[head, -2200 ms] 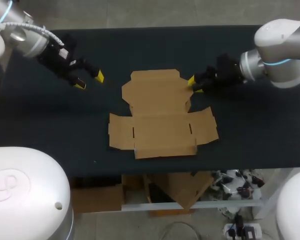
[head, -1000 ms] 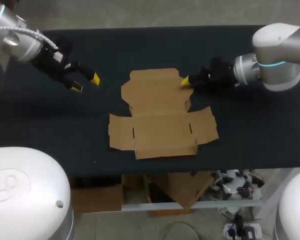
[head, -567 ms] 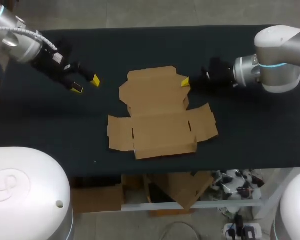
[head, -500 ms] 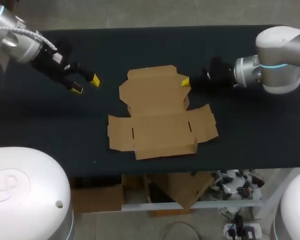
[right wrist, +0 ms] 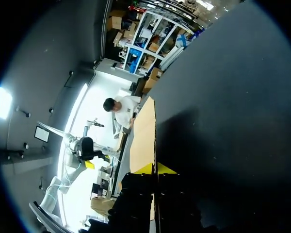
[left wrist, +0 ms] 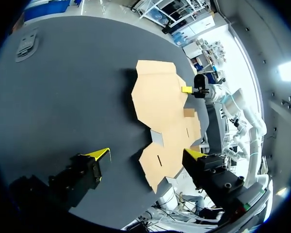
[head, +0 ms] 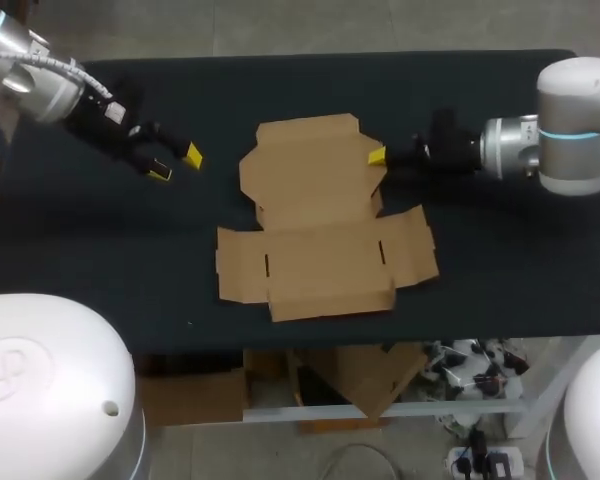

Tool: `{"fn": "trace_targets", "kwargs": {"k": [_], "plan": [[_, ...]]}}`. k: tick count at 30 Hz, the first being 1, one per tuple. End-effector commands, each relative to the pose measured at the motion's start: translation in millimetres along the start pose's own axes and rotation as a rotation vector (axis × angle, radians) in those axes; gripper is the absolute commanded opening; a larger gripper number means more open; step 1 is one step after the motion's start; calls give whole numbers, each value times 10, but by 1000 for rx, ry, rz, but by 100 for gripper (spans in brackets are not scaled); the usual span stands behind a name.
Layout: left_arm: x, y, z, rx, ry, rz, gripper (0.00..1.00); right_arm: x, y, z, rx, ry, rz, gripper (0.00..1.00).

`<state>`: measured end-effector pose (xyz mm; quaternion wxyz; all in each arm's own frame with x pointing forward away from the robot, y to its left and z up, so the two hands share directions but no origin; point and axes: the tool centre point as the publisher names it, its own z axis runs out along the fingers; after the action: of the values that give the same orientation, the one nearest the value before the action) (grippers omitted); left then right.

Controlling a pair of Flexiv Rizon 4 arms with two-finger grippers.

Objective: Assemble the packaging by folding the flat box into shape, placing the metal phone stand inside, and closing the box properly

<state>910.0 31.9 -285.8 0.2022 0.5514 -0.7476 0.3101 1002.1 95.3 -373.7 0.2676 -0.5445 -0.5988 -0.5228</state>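
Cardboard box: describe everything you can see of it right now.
The cardboard box is a plain brown flat blank: a wide near panel, slotted side flaps, and a far panel with notched corners. It lies in the middle of the black table. The right gripper pinches the far panel's right edge, which looks slightly raised, with shadow beneath. The left gripper stands open, clear of it. Nothing lies on it.

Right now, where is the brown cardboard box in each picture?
Head view: the cardboard box lies in the picture's middle.
Left wrist view: spread out ahead of the left gripper.
Right wrist view: edge-on, pinched in the right gripper.
Shared landmark: the right gripper's yellow tip on the box's side flap.
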Motion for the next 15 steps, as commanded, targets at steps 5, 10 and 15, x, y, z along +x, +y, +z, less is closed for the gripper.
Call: {"fn": "trace_targets", "kwargs": {"k": [5,10,15], "plan": [[-109,16,-1,52,59,21,100,113,41,-171,-17,68,-37,0],[-109,16,-1,52,59,21,100,113,41,-171,-17,68,-37,0],[-109,16,-1,52,59,21,100,113,41,-171,-17,68,-37,0]]}}
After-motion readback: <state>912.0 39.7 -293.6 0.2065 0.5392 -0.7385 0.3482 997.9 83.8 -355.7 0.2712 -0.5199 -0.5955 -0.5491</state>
